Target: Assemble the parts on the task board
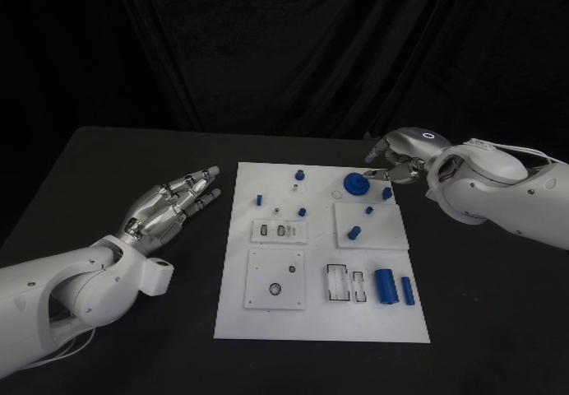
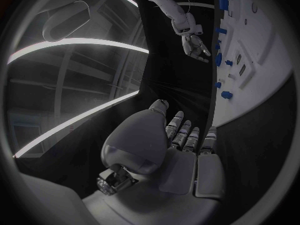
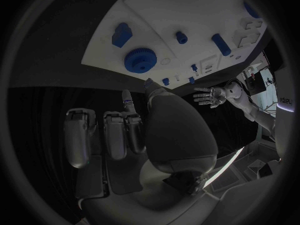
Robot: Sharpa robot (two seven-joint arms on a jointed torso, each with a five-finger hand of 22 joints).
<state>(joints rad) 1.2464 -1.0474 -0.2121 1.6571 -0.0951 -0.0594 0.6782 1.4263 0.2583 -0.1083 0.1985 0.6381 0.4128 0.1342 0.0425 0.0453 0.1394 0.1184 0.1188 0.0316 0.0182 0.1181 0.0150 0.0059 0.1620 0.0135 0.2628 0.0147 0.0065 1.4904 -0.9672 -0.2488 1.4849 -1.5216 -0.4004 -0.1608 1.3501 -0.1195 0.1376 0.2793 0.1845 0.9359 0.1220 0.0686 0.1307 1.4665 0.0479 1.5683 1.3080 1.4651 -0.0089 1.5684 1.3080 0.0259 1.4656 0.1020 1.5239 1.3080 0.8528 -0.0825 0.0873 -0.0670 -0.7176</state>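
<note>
- The right hand (image 1: 397,158) hangs over the far right corner of the task board (image 1: 320,321). In the head view its own wrist and forearm cover little of it, so the fingertips can be seen there. In the right wrist view the fingers (image 3: 119,135) are mostly curled in toward the palm, with nothing between them and the thumb.
- The blue gear (image 1: 354,183) lies on the board just beside that hand's fingertips. Whether a fingertip touches it I cannot tell.
- The left hand (image 1: 169,210) is off the board's left edge, above the bare table, its fingers stretched forward and slightly apart, holding nothing.
- Small blue pegs (image 1: 301,174) stand about the board's far half. Several are short and round, some with a collar.
- Two blue cylinders (image 1: 386,285) lie side by side near the board's right edge on its near half, next to a pair of outlined slots (image 1: 337,282).
- The black table (image 1: 107,164) carries the board at its middle. A black curtain (image 1: 284,58) hangs behind it.
</note>
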